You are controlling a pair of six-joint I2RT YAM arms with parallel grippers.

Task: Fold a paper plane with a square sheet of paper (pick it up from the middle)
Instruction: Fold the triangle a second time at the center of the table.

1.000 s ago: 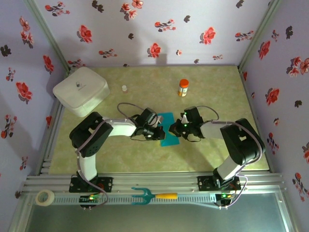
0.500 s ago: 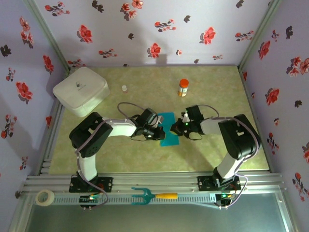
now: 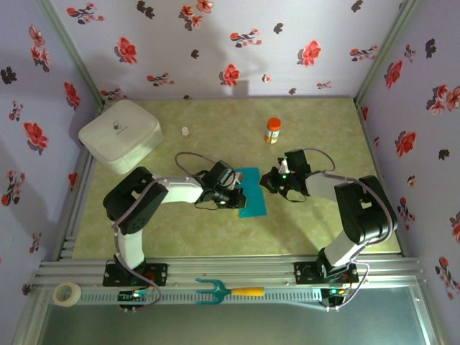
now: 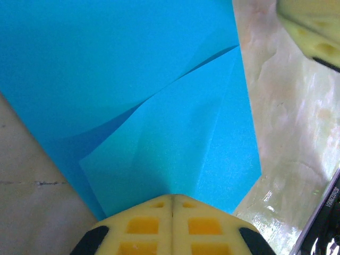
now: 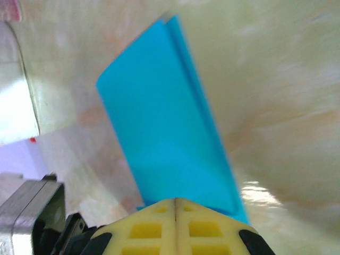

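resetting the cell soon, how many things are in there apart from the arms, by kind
folded teal paper: 1
containers: 2 (orange-lidded jar, small vial)
white rounded box: 1
teal pronged tool: 1
tape roll: 1
total: 6

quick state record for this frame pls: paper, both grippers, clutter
paper: blue sheet lying on the table, partly folded, one flap slightly lifted
plane: not yet formed
left: left gripper shut, tips at the sheet's edge
right: right gripper shut, tips close to the sheet's other side
clutter: white box far left, orange bottle far middle, both apart from the sheet
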